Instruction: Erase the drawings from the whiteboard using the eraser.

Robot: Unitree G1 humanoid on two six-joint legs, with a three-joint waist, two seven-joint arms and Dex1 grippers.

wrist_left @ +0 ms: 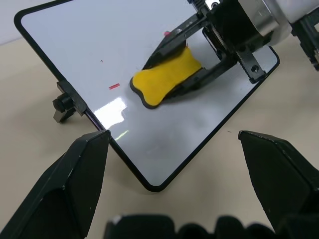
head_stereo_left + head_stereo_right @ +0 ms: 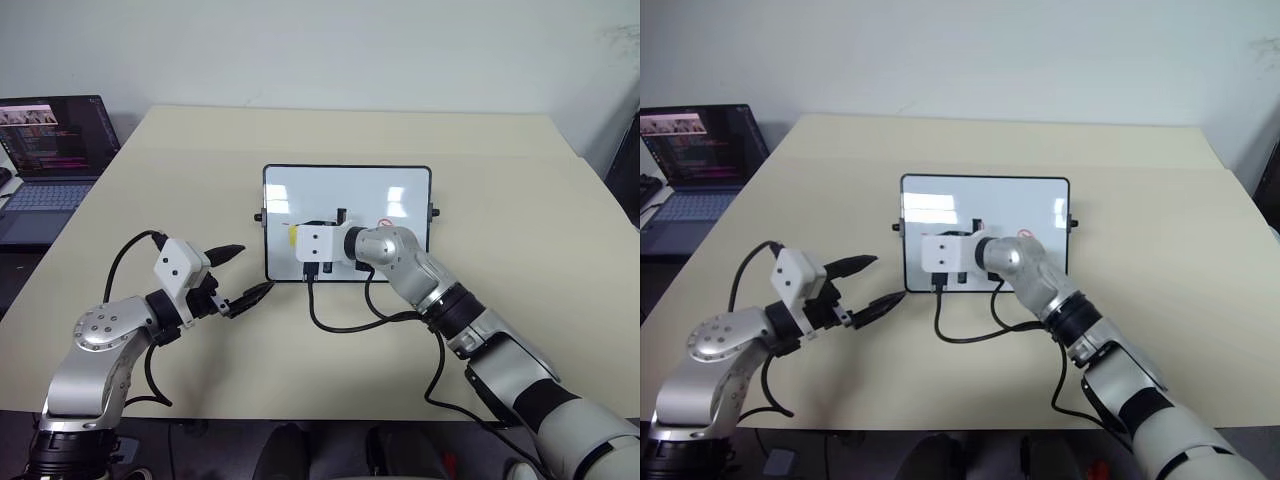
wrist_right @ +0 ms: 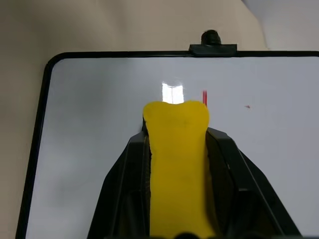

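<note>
right gripper [image 3: 177, 164] clamps eraser [image 3: 178, 159] | over whiteboard [image 2: 400, 190]; no legible writing

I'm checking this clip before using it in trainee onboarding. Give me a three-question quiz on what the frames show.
1. True or false: the right gripper is shut on the eraser.
2. Which of these still shows on the whiteboard?
A. a blue circle
B. red marks
C. black writing
3. Fill in: the left gripper sits beside the board with its jaws ____.

Key
1. True: the yellow block is pinched between the jaws and held over the board.
2. B: a short red dash lies near the eraser's tip, and another red mark sits toward the board's other end.
3. Open, with nothing between them.
</note>
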